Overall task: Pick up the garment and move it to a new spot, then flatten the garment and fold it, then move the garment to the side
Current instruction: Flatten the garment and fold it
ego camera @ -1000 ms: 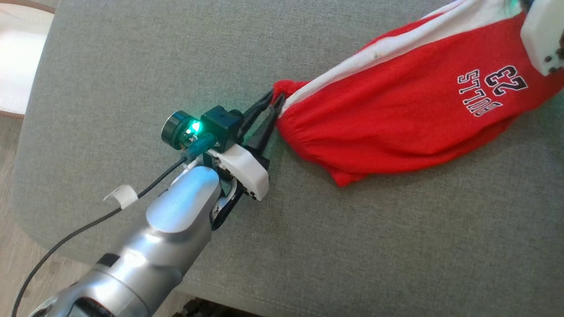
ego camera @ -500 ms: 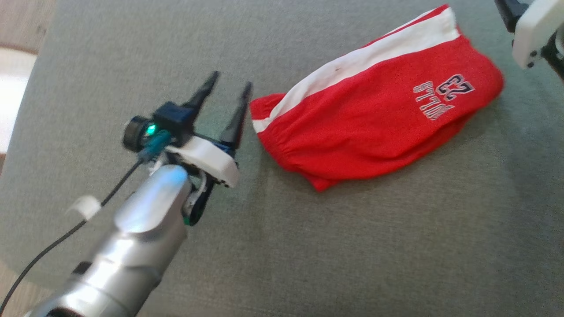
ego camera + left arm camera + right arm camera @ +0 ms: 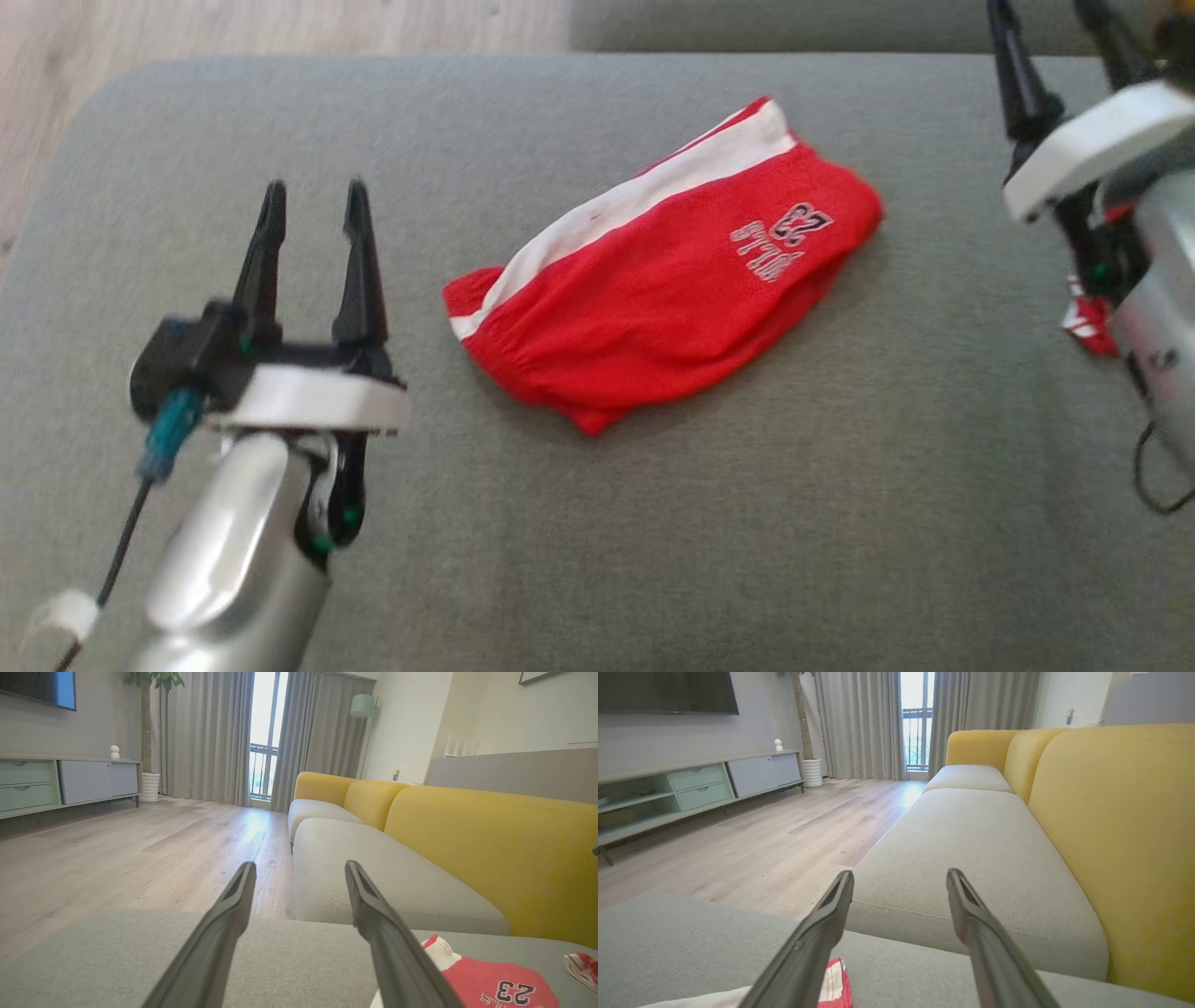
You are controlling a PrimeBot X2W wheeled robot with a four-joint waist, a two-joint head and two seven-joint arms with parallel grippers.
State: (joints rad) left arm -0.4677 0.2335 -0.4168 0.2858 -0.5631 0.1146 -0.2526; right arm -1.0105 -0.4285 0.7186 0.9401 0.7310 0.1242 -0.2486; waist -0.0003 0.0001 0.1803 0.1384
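Note:
The garment (image 3: 653, 280) is a pair of red shorts with a white side stripe and "BULLS 23" print. It lies loosely folded in the middle of the grey cushion (image 3: 747, 523), with no gripper touching it. My left gripper (image 3: 313, 191) stands open to its left, a short gap from the waistband end. In the left wrist view the left gripper (image 3: 300, 868) holds nothing, and the garment (image 3: 495, 984) shows at the lower right. My right gripper (image 3: 1050, 37) is open, off the garment's far right; the right gripper (image 3: 900, 875) holds nothing.
A small red-and-white striped cloth (image 3: 1083, 322) lies under my right arm, also seen as the striped cloth (image 3: 833, 982). Beyond the cushion are a sofa with a yellow back (image 3: 490, 835), wooden floor (image 3: 140, 858) and a low cabinet (image 3: 691, 784).
My left gripper let go of the garment's waistband corner, opened and drew back to the left. The right gripper also came off the garment, which now lies slack. The camera has shifted.

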